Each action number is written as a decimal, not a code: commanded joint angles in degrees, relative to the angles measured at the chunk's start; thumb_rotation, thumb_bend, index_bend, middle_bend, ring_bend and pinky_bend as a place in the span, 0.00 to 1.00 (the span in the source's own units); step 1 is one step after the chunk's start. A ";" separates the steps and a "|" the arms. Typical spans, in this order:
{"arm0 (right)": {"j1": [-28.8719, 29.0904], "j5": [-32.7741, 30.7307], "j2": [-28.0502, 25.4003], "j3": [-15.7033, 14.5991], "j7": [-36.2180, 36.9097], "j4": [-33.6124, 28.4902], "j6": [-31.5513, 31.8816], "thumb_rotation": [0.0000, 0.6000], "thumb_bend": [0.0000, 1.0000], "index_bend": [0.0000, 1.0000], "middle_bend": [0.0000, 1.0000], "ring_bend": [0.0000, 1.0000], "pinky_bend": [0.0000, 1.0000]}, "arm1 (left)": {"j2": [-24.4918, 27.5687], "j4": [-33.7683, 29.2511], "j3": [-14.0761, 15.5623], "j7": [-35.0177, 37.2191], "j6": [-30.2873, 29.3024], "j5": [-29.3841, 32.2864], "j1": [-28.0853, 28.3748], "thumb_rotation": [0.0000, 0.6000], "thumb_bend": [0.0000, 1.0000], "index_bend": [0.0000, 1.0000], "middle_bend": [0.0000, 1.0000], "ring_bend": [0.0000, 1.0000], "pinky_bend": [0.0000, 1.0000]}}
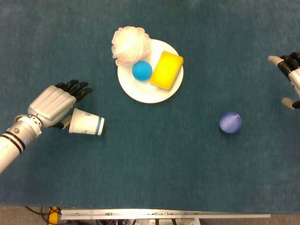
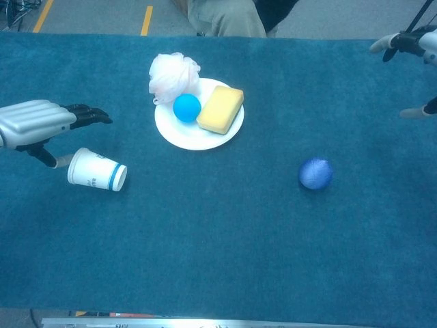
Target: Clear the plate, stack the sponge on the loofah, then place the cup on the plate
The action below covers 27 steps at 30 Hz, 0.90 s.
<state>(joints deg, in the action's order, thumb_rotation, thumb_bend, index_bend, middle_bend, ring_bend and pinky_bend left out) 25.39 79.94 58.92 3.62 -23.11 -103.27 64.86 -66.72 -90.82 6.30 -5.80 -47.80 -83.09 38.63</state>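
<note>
A white plate (image 1: 140, 93) (image 2: 179, 137) holds a yellow sponge (image 1: 166, 70) (image 2: 220, 108) and a light blue ball (image 1: 141, 70) (image 2: 186, 108). A white loofah (image 1: 129, 44) (image 2: 171, 74) overlaps the plate's far left rim. A white paper cup (image 1: 87, 123) (image 2: 96, 169) with a blue band lies on its side on the cloth, left of the plate. My left hand (image 1: 54, 104) (image 2: 42, 121) hovers just left of the cup with its fingers stretched out, holding nothing. My right hand (image 1: 290, 74) (image 2: 410, 51) is at the far right edge, fingers apart and empty.
A dark blue ball (image 1: 230, 122) (image 2: 315, 173) sits on the cloth to the right of the plate. The blue tablecloth (image 1: 159, 164) covers the whole table. A seated person's legs (image 2: 225, 17) show beyond the far edge.
</note>
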 commanded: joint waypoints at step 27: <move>-0.85 1.99 -0.97 -0.20 0.36 -1.76 1.33 1.00 0.00 0.19 0.31 0.24 0.40 | 0.42 -4.85 -9.35 -5.57 -4.80 5.56 1.14 1.00 0.41 0.00 0.00 0.00 0.14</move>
<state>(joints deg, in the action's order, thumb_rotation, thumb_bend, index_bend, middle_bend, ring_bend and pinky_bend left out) 24.59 81.80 58.04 3.50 -22.65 -104.90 66.11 -65.21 -96.73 -2.06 -12.63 -53.22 -76.63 38.77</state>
